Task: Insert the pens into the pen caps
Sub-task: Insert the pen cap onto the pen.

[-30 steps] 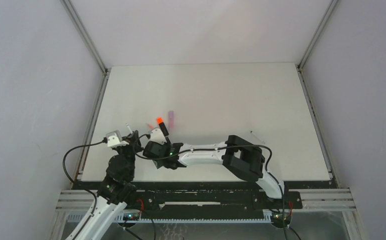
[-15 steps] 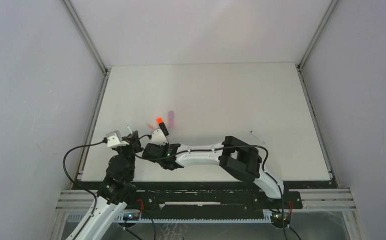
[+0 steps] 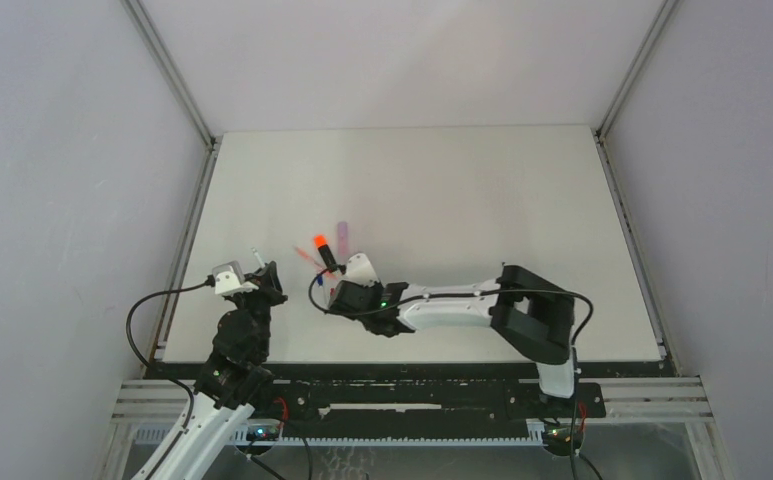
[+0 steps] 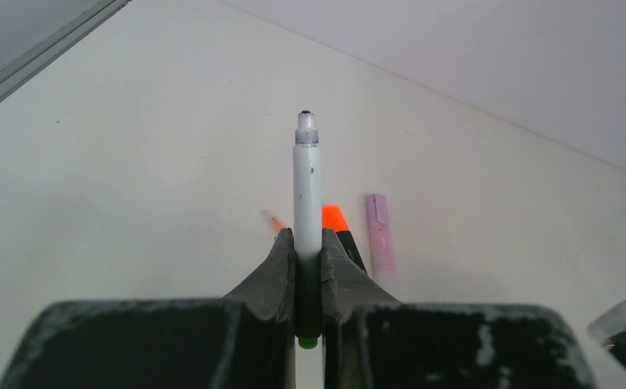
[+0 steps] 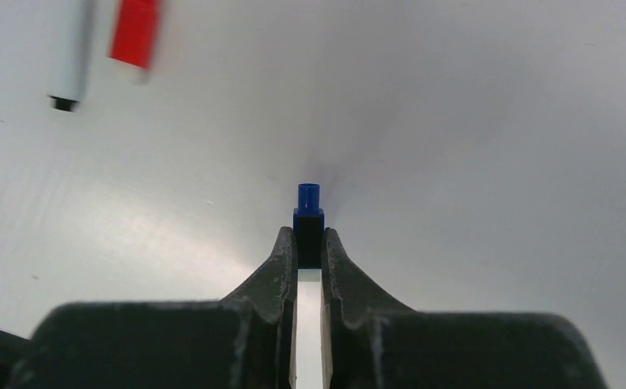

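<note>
My left gripper (image 4: 308,243) is shut on a thin pale pen (image 4: 307,182) that points away from it, grey tip out front; from above, the left gripper (image 3: 265,276) sits near the table's left front with the pale pen (image 3: 256,257) sticking out. My right gripper (image 5: 308,243) is shut on a small dark blue pen cap (image 5: 308,215) at its fingertips. From above, the right gripper (image 3: 328,290) is just right of the left one. The black orange-tipped highlighter (image 3: 324,250), lilac highlighter (image 3: 343,235) and a thin red pen (image 3: 305,255) lie beyond both.
In the left wrist view the orange-tipped highlighter (image 4: 338,227), lilac highlighter (image 4: 379,231) and red pen (image 4: 274,220) lie close behind the held pen. A white pen end (image 5: 68,61) and a red piece (image 5: 135,32) show blurred in the right wrist view. The table's left rail (image 3: 187,240) is near.
The right gripper has closed on the blue cap and its arm has shifted right, away from the left gripper. The left arm and its pen have stayed put.
</note>
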Controlling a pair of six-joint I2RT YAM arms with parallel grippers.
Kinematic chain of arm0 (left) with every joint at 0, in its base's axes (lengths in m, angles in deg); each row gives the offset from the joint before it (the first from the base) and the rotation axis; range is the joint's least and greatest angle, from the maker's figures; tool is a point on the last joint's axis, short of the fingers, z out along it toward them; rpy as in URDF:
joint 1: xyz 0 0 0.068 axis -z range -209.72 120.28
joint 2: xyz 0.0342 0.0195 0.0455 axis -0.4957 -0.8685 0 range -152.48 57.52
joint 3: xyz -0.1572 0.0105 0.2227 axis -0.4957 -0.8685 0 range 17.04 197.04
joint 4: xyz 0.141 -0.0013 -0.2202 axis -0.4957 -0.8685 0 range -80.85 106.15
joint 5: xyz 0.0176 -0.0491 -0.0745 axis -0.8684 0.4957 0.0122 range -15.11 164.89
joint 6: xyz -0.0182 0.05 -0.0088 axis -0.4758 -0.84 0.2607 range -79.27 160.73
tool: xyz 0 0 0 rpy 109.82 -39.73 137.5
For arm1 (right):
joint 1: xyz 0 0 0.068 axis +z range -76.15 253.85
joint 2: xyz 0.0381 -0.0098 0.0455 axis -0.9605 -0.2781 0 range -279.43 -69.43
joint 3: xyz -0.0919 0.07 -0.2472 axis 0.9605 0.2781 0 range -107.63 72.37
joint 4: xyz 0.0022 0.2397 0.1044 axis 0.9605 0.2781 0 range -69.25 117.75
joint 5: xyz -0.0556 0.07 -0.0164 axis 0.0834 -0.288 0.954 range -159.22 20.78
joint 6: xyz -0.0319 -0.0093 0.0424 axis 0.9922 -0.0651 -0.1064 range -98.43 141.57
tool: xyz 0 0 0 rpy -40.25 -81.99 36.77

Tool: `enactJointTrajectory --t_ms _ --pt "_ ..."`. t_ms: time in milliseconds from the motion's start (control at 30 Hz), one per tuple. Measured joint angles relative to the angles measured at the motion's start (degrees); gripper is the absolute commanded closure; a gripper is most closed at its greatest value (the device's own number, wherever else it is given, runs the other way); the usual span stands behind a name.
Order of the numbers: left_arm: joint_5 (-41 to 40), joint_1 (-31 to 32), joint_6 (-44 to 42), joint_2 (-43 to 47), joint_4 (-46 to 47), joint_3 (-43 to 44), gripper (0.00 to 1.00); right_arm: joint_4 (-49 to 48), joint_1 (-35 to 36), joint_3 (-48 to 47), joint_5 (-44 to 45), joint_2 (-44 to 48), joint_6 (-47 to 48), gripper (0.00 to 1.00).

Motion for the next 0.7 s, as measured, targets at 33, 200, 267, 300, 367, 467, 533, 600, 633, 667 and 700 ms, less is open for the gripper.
enactJointTrajectory --t_ms 33,200,267,300,367,467,533,600,633,667,700 --pt "0.00 0.00 0.00 0.00 0.00 0.00 1.00 -0.48 -0.76 2.56 -0.35 2.60 1.29 1.00" --pt "0.00 0.00 0.02 0.00 0.00 0.00 1.00 -4.61 -3.37 9.70 -3.76 10.75 8.35 1.00" --pt "0.02 0.00 0.02 0.00 0.00 0.00 1.00 -6.47 -4.09 11.15 -6.10 11.58 10.80 1.00" --pt "0.00 0.00 0.02 0.00 0.00 0.00 1.00 -7.26 -4.24 11.78 -7.26 11.63 11.96 1.00" --pt "0.00 0.00 0.00 0.00 0.00 0.00 1.00 -7.82 -4.28 12.85 -9.53 11.43 13.88 1.00" --pt "0.00 0.00 0.02 0.00 -0.02 0.00 1.00 -7.82 -4.28 13.38 -11.74 10.97 15.69 0.93" --pt "0.00 0.00 0.02 0.00 -0.02 0.00 1.00 -7.85 -4.28 13.51 -12.68 10.88 16.39 0.84" --pt "-0.02 0.00 0.00 0.00 -0.02 0.00 1.00 -7.85 -4.26 13.57 -13.44 10.88 16.94 0.74" --pt "-0.02 0.00 0.02 0.00 -0.02 0.00 1.00 -7.85 -4.26 13.62 -13.66 10.88 17.03 0.71" --pt "-0.02 0.00 0.02 0.00 -0.02 0.00 1.00 -7.89 -4.26 13.68 -13.81 10.88 17.31 0.68" --pt "-0.02 0.00 0.02 0.00 -0.02 0.00 1.00 -7.93 -4.26 13.81 -13.88 10.88 17.51 0.66"
